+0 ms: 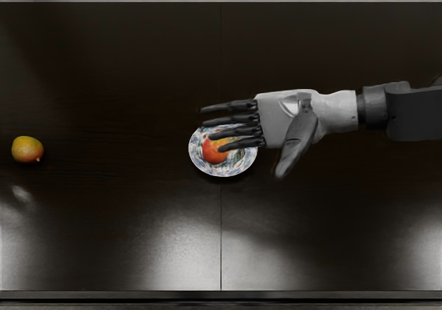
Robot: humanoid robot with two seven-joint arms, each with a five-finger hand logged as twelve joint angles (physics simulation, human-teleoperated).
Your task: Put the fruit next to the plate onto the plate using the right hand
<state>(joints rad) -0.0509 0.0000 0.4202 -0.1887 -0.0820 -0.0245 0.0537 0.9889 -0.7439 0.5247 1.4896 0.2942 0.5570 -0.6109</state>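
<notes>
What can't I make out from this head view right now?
Head view: fingers of the right hand cover the top of the red fruit and plate; contact cannot be told.
Right arm: cut off by the right edge.
Left arm: out of frame.
Yellow fruit at far left: too small to name.

A: What blocks the way to the plate (pixel 222 174)?
B: The right robot hand (pixel 276 123) hangs over its far side, fingers spread; a fruit (pixel 210 153) lies on it.
A: And elsewhere?
B: A second fruit (pixel 27 149) near the left edge. Between it and the plate the surface (pixel 117 117) is free, the near side too.
</notes>
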